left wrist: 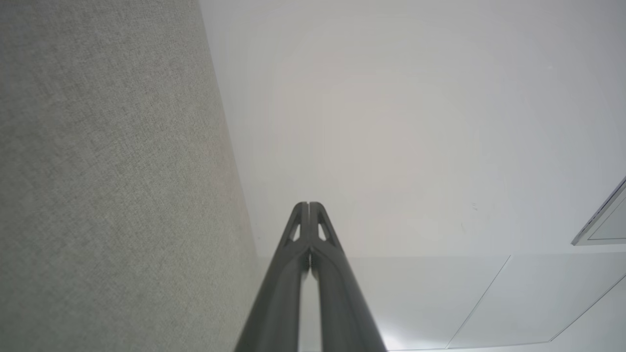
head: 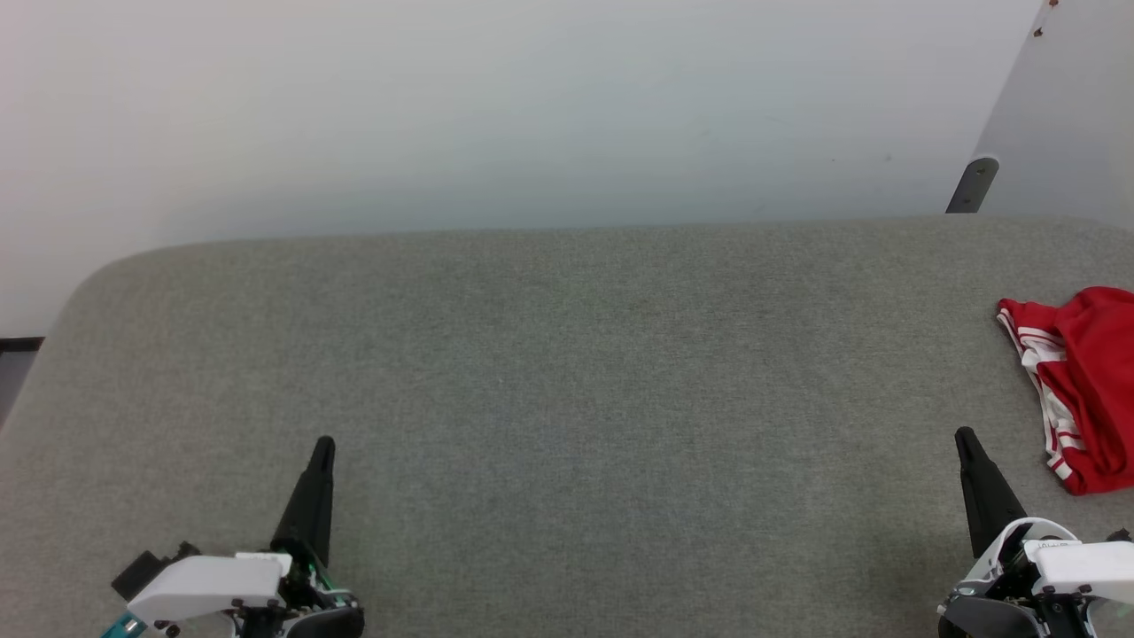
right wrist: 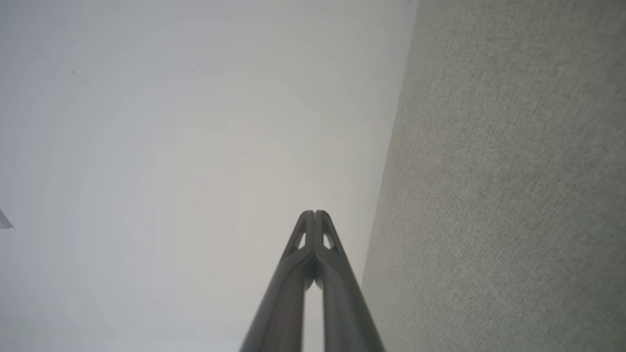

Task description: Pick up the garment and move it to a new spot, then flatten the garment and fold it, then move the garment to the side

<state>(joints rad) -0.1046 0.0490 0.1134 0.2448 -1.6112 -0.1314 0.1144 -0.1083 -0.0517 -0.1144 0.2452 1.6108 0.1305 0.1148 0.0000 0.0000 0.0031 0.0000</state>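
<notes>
**Bench** (head: 567, 372), one. Grey woven cloth top with a rounded far-left corner, set against a plain white wall (head: 532, 115).

**Garment** (head: 1090, 381), one. Red cloth with red-and-white striped trim, folded in a layered bundle at the bench's far right side and partly cut off by the edge of the head view. It touches neither pincer.

**Pincers, two.**
- Left pincer (head: 323, 446): at the near left, dark fingers pressed together tip to tip, holding nothing, pointing toward the wall.
- Right pincer (head: 964, 437): at the near right, likewise closed and empty. It is near the garment, which lies ahead of it and to its right, with a strip of grey cloth between them.
- The two stand well apart.

**Surroundings.**
- One short dark bar (head: 972, 184) stands at the wall behind the bench's far right.
- One pale grey slanted panel (head: 1063, 106) stands beside the bar.
- One dark object (head: 18, 346) sits past the bench's left corner, too little of it visible to identify.
</notes>
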